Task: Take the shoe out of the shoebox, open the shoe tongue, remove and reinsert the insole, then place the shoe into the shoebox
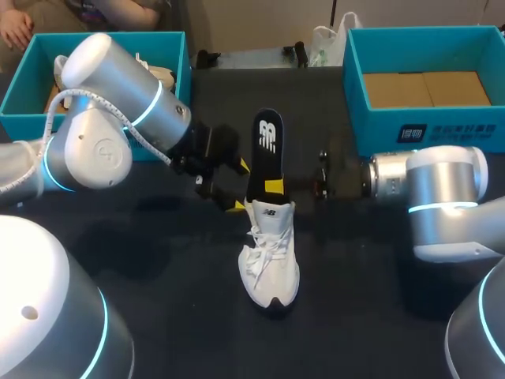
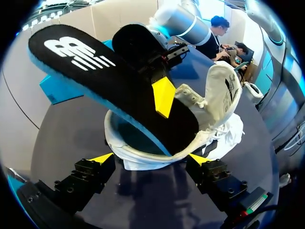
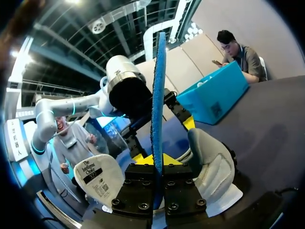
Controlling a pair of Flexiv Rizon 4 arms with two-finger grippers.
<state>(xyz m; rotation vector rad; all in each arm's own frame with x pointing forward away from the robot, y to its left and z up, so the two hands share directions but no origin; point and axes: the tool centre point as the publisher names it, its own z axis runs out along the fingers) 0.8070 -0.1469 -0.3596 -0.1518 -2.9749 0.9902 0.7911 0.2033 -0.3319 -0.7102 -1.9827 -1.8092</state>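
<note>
At the far left of the table [image 1: 158,268] sits a blue shoebox [image 1: 22,83] with a pale shoe [image 1: 162,76] lying in it. My left arm [image 1: 118,110] comes in from that side and points toward the middle of the table. My left pincer [image 2: 150,157] is spread wide around the heel of the white shoe [image 1: 270,253]. One yellow tip touches the heel rim on each side, so it is pinching the shoe. The shoe stands on its sole in the middle of the dark table, outside both boxes, with its toe pointing toward me. Its laces [image 1: 264,245] are loose and its tongue [image 2: 224,90] stands up, open, on the toe side. The insole [image 1: 267,146] sticks up out of the shoe. It is black on top with a white mark and blue underneath. Its front end is down inside the shoe and its back end is high in the air. My right pincer [image 3: 158,164] is pressed onto the insole from both sides, just above the shoe's opening (I see the blue edge running right between my two black fingers). My right arm [image 1: 442,189] comes in low from the right. Behind it, at the far right, is the second blue shoebox [image 1: 426,130] with brown cardboard [image 1: 426,88] on its bottom.
</note>
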